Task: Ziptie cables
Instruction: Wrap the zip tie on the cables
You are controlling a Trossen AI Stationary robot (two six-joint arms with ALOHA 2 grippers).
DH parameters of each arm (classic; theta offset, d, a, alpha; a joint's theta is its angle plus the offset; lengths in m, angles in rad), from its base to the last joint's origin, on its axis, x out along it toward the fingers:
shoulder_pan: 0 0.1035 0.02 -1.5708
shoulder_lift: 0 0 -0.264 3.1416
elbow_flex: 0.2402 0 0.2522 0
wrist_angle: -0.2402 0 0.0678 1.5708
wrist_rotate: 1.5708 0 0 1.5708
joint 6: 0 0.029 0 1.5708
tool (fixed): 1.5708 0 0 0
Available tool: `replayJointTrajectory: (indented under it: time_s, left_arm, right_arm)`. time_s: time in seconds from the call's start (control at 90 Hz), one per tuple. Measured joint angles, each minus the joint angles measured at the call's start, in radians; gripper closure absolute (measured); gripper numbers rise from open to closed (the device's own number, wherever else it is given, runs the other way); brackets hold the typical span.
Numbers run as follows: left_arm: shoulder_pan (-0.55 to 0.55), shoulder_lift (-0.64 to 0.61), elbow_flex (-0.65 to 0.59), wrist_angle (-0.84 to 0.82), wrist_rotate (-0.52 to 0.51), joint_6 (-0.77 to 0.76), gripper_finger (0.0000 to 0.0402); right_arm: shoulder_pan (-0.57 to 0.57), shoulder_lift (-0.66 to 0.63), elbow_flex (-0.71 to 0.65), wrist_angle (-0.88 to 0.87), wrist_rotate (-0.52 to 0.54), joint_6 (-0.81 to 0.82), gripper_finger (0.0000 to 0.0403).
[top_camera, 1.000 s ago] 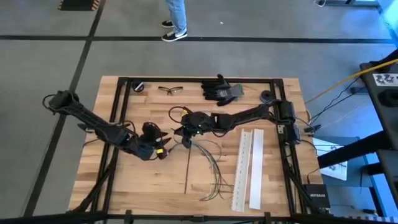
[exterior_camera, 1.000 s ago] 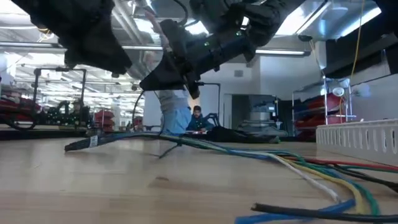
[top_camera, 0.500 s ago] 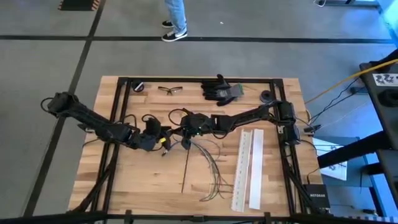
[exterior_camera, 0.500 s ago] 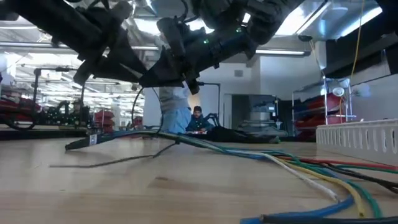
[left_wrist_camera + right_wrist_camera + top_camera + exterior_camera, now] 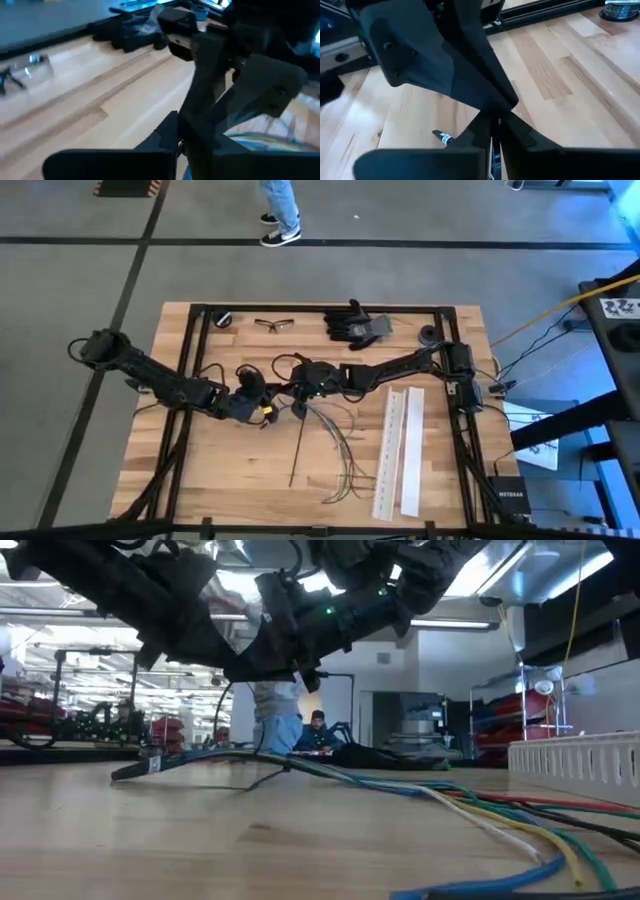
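The cables [image 5: 340,452] fan out over the table's middle toward the near edge, and their gathered end lies under the grippers; in the low view the cables [image 5: 450,795] rest flat on the wood. One thin dark strand [image 5: 296,450] runs toward the near edge. My right gripper [image 5: 298,402] hangs above the gathered end, shut. My left gripper [image 5: 263,404] comes from the left, and its tips meet the right one's tips. In the right wrist view my right gripper [image 5: 492,136] has the left gripper's fingers [image 5: 470,85] right in front of it. My right gripper has a thin dark strip [image 5: 492,146] pinched between its two fingertips, held above the table; what the strip belongs to I cannot tell. My left gripper [image 5: 179,143] is shut with its tips against the right gripper's tips, and the fingers hide whether it touches the strip.
Two long white strips, only the left one perforated, lie right of the cables. Black gloves [image 5: 352,323], safety glasses [image 5: 274,324] and a small dark roll [image 5: 428,334] sit along the far edge. Black frame rails [image 5: 195,370] border the table. A person's legs [image 5: 283,210] stand beyond it.
My left gripper has moved toward the table's far edge and right, up to the right gripper, until their tips meet. The thin dark strand's near end has swung a little toward the left edge; its far end has stayed under the right gripper.
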Motion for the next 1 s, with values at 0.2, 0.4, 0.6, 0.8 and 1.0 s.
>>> replayJointTrajectory:
  time_s: [0.2, 0.4, 0.6, 0.8, 1.0]
  left_arm:
    - [0.000, 0.000, 0.000, -0.017, 0.003, 0.116, 0.0401]
    - [0.001, 0.003, -0.003, -0.067, 0.003, 0.145, 0.0401]
    - [0.001, 0.001, -0.002, -0.053, 0.001, 0.151, 0.0401]
    - [0.000, 0.000, -0.002, -0.051, 0.000, 0.150, 0.0401]
    - [0.001, 0.000, -0.002, -0.048, -0.002, 0.128, 0.0401]
  right_arm:
    - [-0.013, -0.017, 0.001, -0.034, -0.053, -0.007, 0.0333]
    - [-0.038, -0.120, 0.006, -0.185, -0.084, -0.060, 0.0260]
    - [-0.043, -0.133, 0.006, -0.275, -0.083, -0.136, 0.0234]
    - [0.001, -0.040, 0.001, -0.141, -0.009, -0.122, 0.0233]
    - [0.030, 0.018, 0.004, -0.027, 0.112, -0.023, 0.0233]
